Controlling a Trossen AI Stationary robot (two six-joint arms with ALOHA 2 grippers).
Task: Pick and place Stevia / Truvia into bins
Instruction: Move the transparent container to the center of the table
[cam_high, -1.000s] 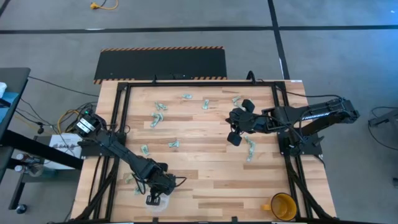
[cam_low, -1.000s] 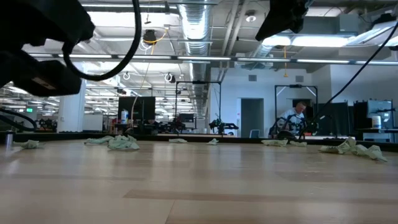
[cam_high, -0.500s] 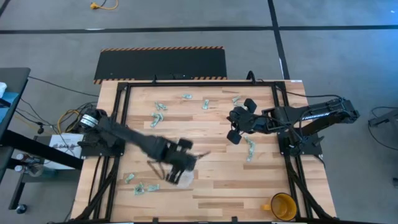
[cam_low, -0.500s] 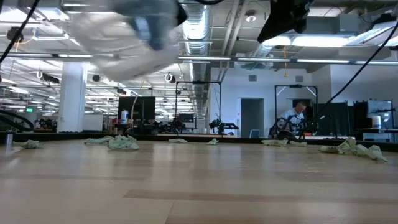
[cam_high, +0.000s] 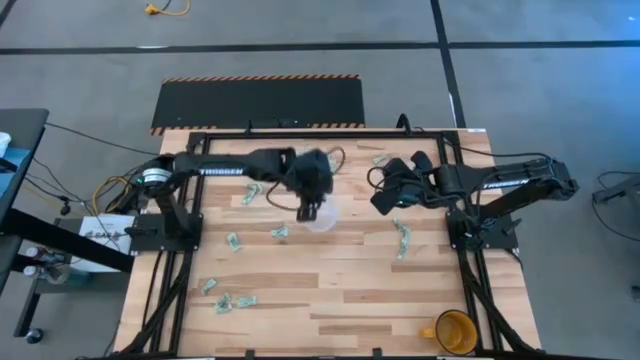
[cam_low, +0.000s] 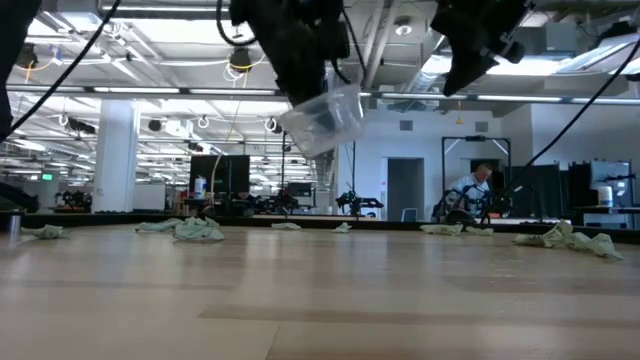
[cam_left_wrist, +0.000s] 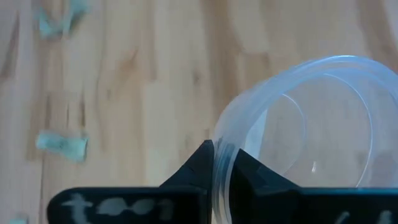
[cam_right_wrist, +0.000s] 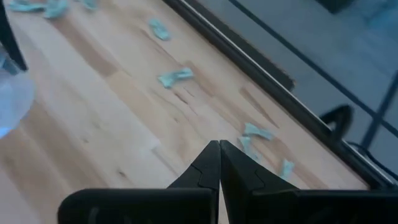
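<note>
The clear cup (cam_high: 322, 216) is clamped by its rim in the left gripper (cam_high: 309, 208), above the table's upper middle. The right gripper (cam_right_wrist: 219, 148) is held closed, empty; packets (cam_high: 402, 238) are scattered around.

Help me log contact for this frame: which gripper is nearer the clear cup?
Left. The left gripper is shut on the rim of the clear cup, holding it tilted above the table. The right gripper, shut and empty, hangs apart to the cup's right.

Bright even overhead light, soft shadows; wrist views blurred, low view backlit.
</note>
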